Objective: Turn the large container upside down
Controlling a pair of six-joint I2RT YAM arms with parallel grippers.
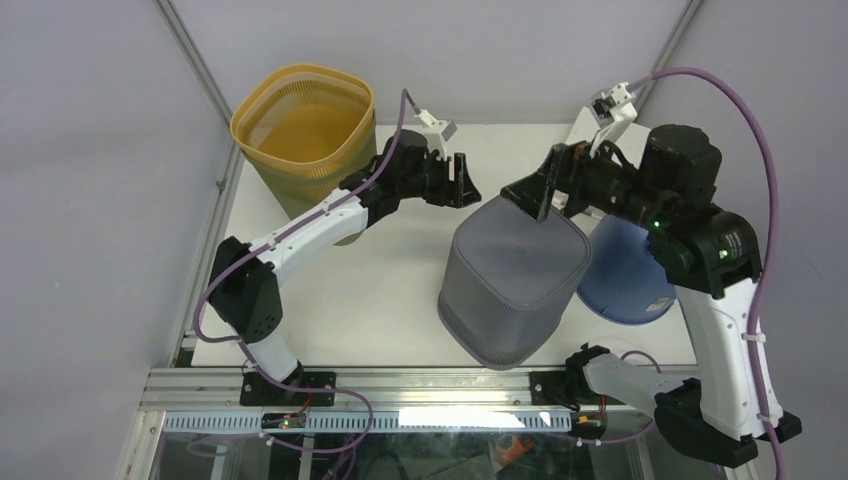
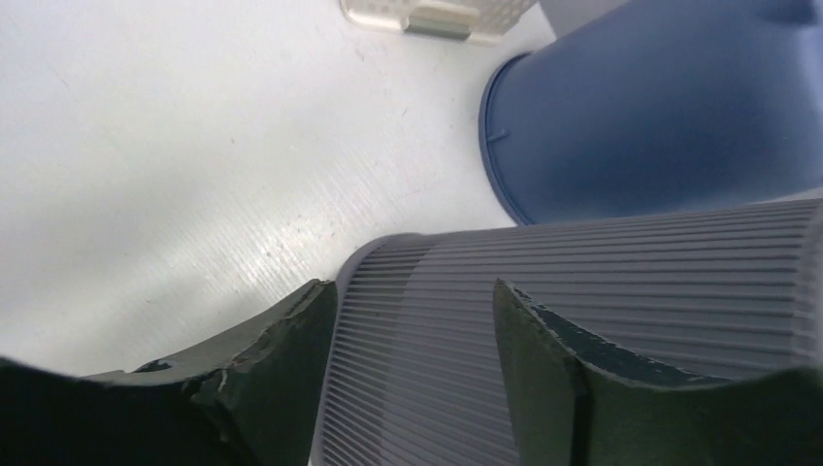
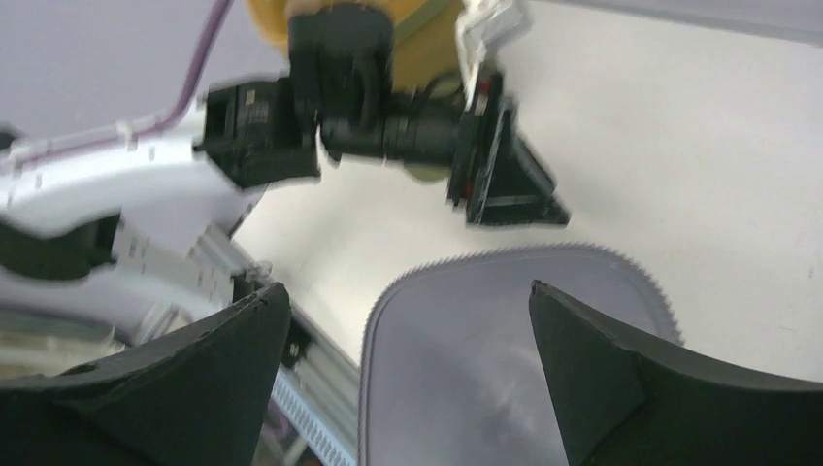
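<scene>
Top external view: the large grey container [image 1: 515, 280] is seen standing base-up near the middle of the white table [image 1: 380, 290], with a yellow basket [image 1: 305, 130] set at the far left corner and a blue tub [image 1: 625, 275] placed just behind its right side. The left gripper [image 1: 465, 180] is held just off the container's far-left corner, its jaws parted and nothing gripped. The right gripper [image 1: 525, 200] is poised over the far edge of the upturned base, its jaws spread wide and likewise left empty.
</scene>
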